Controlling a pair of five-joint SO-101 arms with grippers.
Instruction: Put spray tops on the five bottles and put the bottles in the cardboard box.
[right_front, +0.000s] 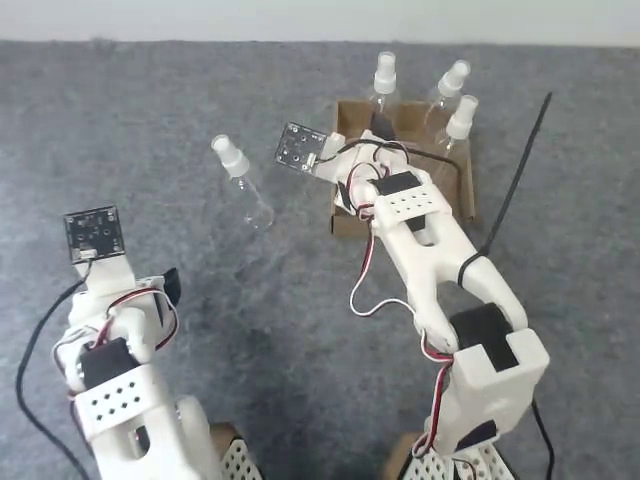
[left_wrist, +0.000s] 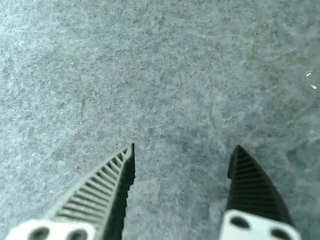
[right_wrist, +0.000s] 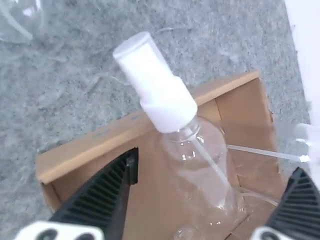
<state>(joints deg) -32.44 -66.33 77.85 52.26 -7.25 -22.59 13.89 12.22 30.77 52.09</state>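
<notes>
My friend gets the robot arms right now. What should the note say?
Left gripper: open, holding nothing, above bare carpet.
Right gripper: open over the cardboard box, jaws either side of a topped bottle inside it.
Done: three topped bottles poke up from the box in the high view. Whether it holds three or four I cannot tell.
Left: one topped bottle sits on the carpet outside the box, so box it.

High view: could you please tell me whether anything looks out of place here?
One capped bottle stands alone on the carpet, apart from the cardboard box that holds the other bottles. Nothing looks spilled or damaged.
</notes>
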